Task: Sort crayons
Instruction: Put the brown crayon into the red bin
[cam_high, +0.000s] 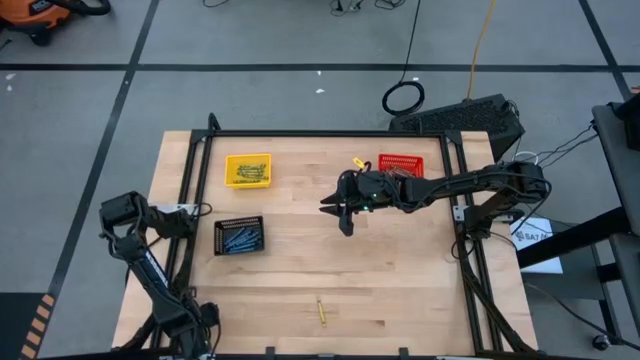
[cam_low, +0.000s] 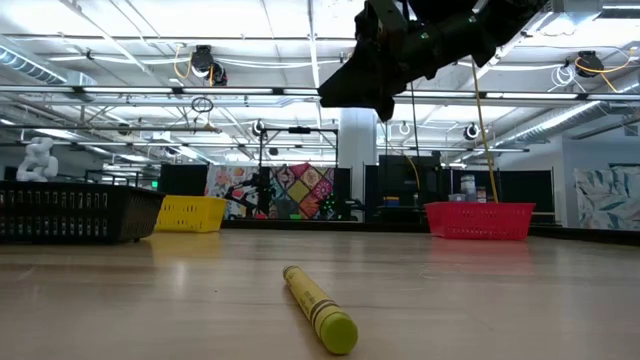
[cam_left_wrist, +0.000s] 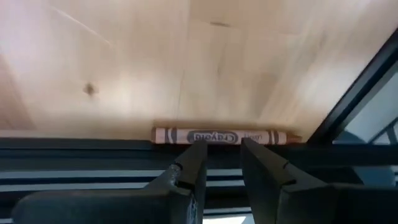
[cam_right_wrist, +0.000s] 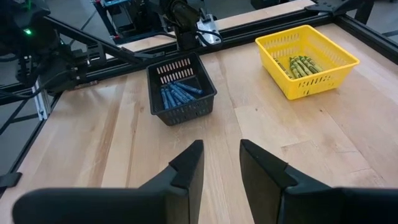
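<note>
On the wooden surface (cam_high: 400, 270), the black basket (cam_right_wrist: 180, 93) of blue crayons (cam_right_wrist: 177, 94) and yellow basket (cam_right_wrist: 308, 59) lie ahead of the right gripper (cam_right_wrist: 221, 163), jaws parted and empty, while the left gripper (cam_left_wrist: 224, 163), jaws likewise parted, points at 1 brown-red crayon (cam_left_wrist: 221, 135) just beyond its tips.

Three mesh baskets are sitting on the wooden table (cam_high: 300, 280) — a yellow basket (cam_high: 248, 169) and a red basket (cam_high: 401, 165) toward the far edge, well apart, and a black basket (cam_high: 239, 236) nearer the left side. A black frame (cam_high: 330, 133) is bordering the table.
</note>
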